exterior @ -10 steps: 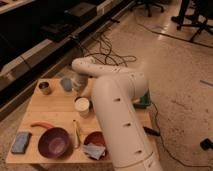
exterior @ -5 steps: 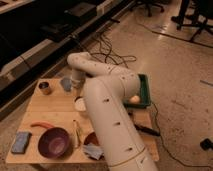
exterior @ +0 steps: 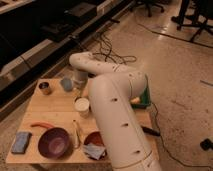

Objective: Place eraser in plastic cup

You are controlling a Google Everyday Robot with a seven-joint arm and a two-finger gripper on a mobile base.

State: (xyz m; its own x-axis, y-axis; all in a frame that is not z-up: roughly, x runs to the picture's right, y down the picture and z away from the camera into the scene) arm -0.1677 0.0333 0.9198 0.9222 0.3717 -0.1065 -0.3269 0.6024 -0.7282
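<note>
The plastic cup [exterior: 66, 83] is a small grey-blue tumbler standing upright at the back of the wooden table [exterior: 55, 112]. My gripper [exterior: 78, 88] hangs down from the bent white arm [exterior: 117, 120], just right of the cup and close to its rim. The eraser does not show anywhere; the wrist hides whatever is at the gripper's tip. A wider white cup [exterior: 82, 106] stands in front of the gripper.
A shiny metal tin [exterior: 45, 88] stands left of the grey-blue cup. At the front are a blue-grey pad [exterior: 21, 142], a purple bowl [exterior: 53, 142], a red bowl [exterior: 95, 140] with a crumpled wrapper, and a red-orange strip [exterior: 42, 125]. A green tray [exterior: 145, 95] is at the right.
The big arm link swung left and then back to the right. The gripper stays beside the grey-blue cup. The things on the table have not moved.
</note>
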